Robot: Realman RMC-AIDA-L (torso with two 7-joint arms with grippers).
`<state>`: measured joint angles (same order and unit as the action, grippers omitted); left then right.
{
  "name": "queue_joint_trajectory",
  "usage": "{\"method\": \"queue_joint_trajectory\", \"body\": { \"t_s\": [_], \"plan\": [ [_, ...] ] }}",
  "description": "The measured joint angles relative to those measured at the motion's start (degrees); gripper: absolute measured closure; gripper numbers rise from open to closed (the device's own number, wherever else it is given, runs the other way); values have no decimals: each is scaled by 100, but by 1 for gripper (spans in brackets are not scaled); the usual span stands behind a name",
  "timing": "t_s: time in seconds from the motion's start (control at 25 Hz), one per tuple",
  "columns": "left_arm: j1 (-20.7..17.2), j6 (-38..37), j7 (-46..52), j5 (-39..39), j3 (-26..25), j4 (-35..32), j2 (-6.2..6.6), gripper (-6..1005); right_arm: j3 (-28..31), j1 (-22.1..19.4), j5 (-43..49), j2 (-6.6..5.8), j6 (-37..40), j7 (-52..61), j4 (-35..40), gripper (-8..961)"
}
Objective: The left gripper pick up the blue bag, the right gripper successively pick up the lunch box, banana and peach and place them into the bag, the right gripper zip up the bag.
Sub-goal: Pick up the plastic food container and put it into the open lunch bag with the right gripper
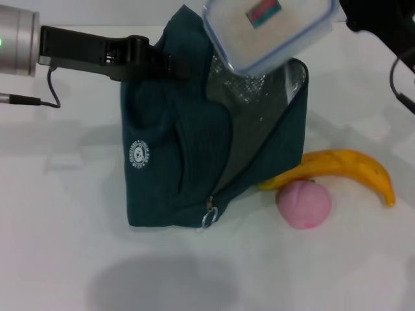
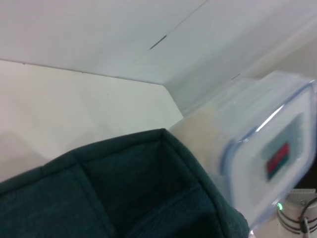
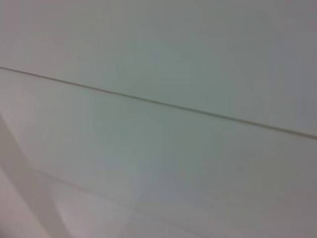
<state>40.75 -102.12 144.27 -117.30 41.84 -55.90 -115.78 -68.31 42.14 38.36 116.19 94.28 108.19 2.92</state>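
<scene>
The blue bag [image 1: 175, 149] stands upright mid-table, its top unzipped and the silver lining showing. My left gripper [image 1: 159, 63] is shut on the bag's upper left edge. The lunch box [image 1: 266, 29] hangs tilted over the bag's mouth, label up, held at its right end by my right gripper [image 1: 347, 16], whose fingers are mostly cut off by the picture's top. To the right of the bag, the banana [image 1: 347, 168] lies on the table with the peach [image 1: 303, 204] just in front of it. The left wrist view has the bag's rim [image 2: 124, 188] and the lunch box [image 2: 257, 148] close above it.
The bag's ring zipper pull [image 1: 209, 217] hangs at its lower front. A black cable [image 1: 39, 100] trails under the left arm, another cable [image 1: 399, 78] loops at the right edge. The white table [image 1: 65, 246] extends in front of the bag. The right wrist view holds only a plain pale surface.
</scene>
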Motion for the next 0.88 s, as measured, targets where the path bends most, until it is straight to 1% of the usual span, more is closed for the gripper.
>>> {"method": "queue_joint_trajectory", "body": {
  "t_s": [0.16, 0.52, 0.64, 0.76, 0.88],
  "plan": [
    [-8, 0, -10, 2, -15, 0, 9, 948, -220, -151, 3, -1, -163, -71, 126, 781],
    [45, 0, -13, 6, 1, 52, -12, 947, -1410, -125, -21, 0, -913, -65, 638, 769],
    [45, -1, -13, 6, 12, 53, -15, 947, -1831, -123, -36, 0, -1307, -40, 936, 764],
    [25, -11, -13, 7, 15, 54, -20, 947, -2228, -135, -41, 0, -1890, -33, 1281, 760],
    [1, -29, -13, 12, 17, 60, -23, 947, -2400, -157, -50, 0, -2168, -40, 1479, 756]
  ]
}}
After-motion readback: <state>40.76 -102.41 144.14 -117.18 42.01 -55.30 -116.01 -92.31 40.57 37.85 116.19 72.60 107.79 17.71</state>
